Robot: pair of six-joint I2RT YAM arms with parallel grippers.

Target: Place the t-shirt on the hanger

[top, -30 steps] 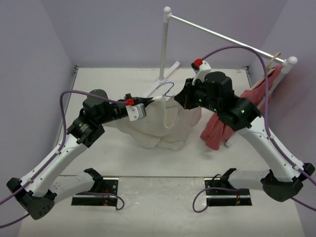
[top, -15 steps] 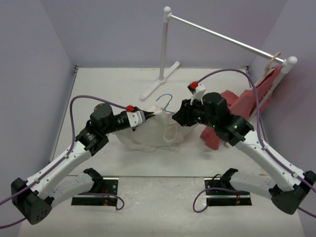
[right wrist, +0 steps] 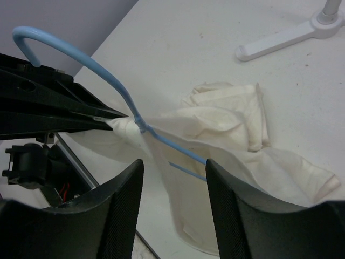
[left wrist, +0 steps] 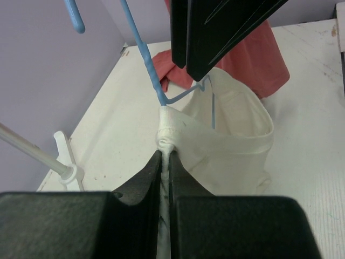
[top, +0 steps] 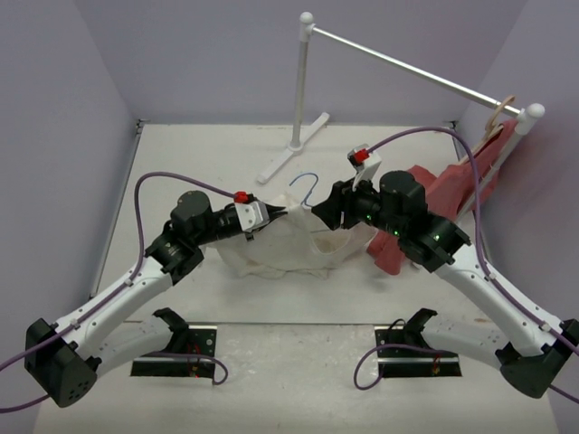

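The white t-shirt [top: 294, 249] lies bunched on the table between my two arms. The light-blue wire hanger [top: 308, 185] sits inside it, with its hook sticking up out of the neck. My left gripper [top: 279, 213] is shut on the collar fabric [left wrist: 166, 141] right beside the hanger's neck [left wrist: 152, 75]. My right gripper [top: 321, 214] hangs just right of the hook, open; its fingers [right wrist: 125, 189] straddle the hanger's sloping arm [right wrist: 178, 147] without touching it. The hanger's lower frame shows through the t-shirt's neck opening.
A white clothes rack stands at the back, its pole [top: 301, 81] carrying a rail [top: 407, 68] that runs to the right. A red garment [top: 452, 194] on a tan wooden hanger [top: 496, 113] hangs at the rail's right end, close behind my right arm. The rack's foot [right wrist: 285, 35] lies beyond the shirt.
My right gripper has opened and let go. Both arms came down and toward the near edge, and the shirt with the hanger sank lower onto the table.
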